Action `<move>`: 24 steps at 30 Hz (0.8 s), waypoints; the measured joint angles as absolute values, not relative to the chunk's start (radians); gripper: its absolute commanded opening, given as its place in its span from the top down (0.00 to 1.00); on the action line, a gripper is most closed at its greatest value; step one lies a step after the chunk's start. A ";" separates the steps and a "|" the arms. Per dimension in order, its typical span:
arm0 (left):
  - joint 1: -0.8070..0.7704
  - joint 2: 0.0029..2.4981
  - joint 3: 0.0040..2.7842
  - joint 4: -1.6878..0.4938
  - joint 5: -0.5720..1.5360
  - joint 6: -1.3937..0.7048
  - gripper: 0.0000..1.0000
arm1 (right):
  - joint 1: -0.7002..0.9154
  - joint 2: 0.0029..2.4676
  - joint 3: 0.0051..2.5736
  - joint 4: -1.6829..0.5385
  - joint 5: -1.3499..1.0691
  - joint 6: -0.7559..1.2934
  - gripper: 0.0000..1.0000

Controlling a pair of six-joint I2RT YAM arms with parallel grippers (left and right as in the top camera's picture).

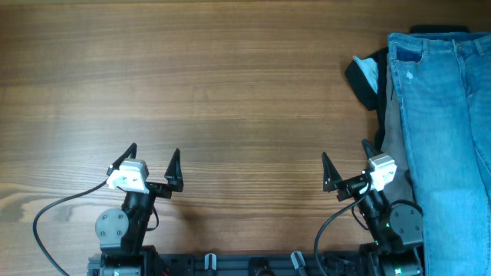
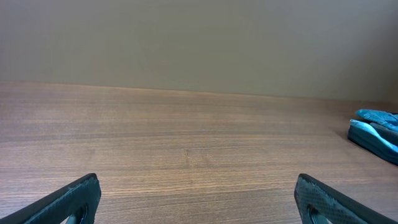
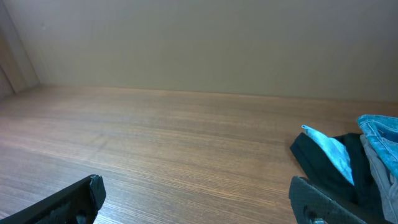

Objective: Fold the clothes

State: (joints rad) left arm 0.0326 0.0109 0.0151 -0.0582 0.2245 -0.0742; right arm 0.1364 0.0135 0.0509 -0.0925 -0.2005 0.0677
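The clothes, a pair of light-blue denim jeans (image 1: 445,130), lie flat along the table's right edge, waistband at the far side and legs running toward the near edge. In the right wrist view a bit of the jeans (image 3: 380,132) shows at far right. My right gripper (image 1: 347,161) stands open just left of the jeans near the front edge, nothing between its fingers; the same open right gripper (image 3: 198,194) hovers over bare wood. My left gripper (image 1: 153,159) is open at the front left, far from the jeans, and the left gripper (image 2: 198,194) holds nothing.
A black garment (image 1: 367,77) with a pale label lies partly under the jeans at their left side, with a strip of grey cloth (image 1: 391,115) beside it. The wooden table (image 1: 230,92) stretches left and centre. A black cable (image 1: 54,215) loops by the left arm's base.
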 measured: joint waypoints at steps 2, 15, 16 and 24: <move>0.033 0.011 0.015 -0.059 0.224 -0.074 0.00 | 0.136 0.014 0.051 -0.093 -0.200 0.068 0.00; 0.033 0.013 0.015 -0.058 0.224 -0.074 0.00 | 0.136 0.014 0.051 -0.093 -0.200 0.068 0.00; 0.033 0.013 0.015 -0.058 0.224 -0.074 0.00 | 0.136 0.014 0.051 -0.093 -0.200 0.068 0.00; 0.033 0.014 0.015 -0.059 0.201 -0.069 0.00 | 0.136 0.014 0.051 -0.093 -0.200 0.068 0.00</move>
